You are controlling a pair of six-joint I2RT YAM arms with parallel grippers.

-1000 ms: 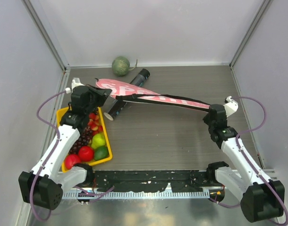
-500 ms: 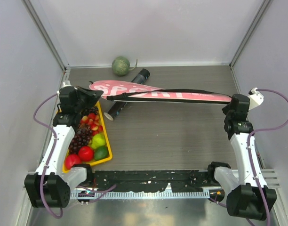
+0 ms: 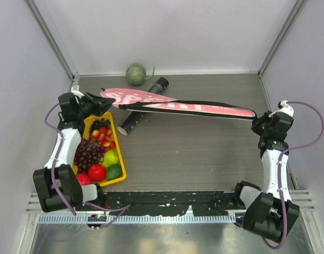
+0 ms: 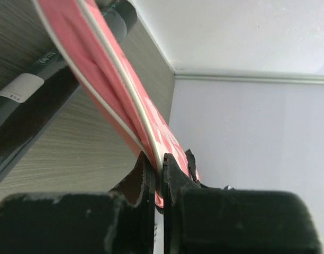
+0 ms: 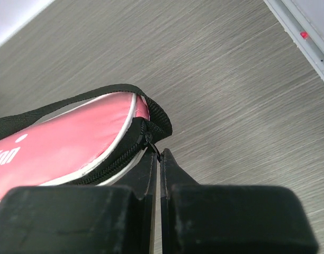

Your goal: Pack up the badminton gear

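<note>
Two hands on one bag, one per end. Using the yellow fruit tray (image 3: pixel 123 170) on the table (image 3: pixel 194 159) as the reference for where stuff sits.

Got the pink "SPORT" racket bag (image 3: pixel 172 104) stretched out long, starting just behind the tray's far end and running well off to the tray's right. Black strap (image 3: pixel 204 102) along its length.

Left hand (image 3: pixel 98 101) just behind the tray's far end, squeezed together on the rim of the bag's wide end. Same story up close from the left wrist: hand (image 4: pixel 158 169) clamped with the bag's (image 4: pixel 98 69) pink panel and white piping sandwiched tight between both fingers.

Right hand (image 3: pixel 257 118) way out to the tray's right, about level with its far end, clamped on the bag's narrow tip. From the right wrist, hand (image 5: pixel 159 159) pinched flat right at the zipper (image 5: pixel 146 140) end of the bag (image 5: pixel 61 143).

Long black tube (image 3: pixel 133 120) lying slanted just off the tray's far-right corner, pale end nearest the tray, other end poking out behind the bag. Passes under the bag's wide part; can't tell whether touching or not.

Green melon (image 3: pixel 135 74) further back from the tray, near the rear wall, close to the tube's far end but apart from it.

Tray loaded with fruit. Can't see what's inside the bag.
</note>
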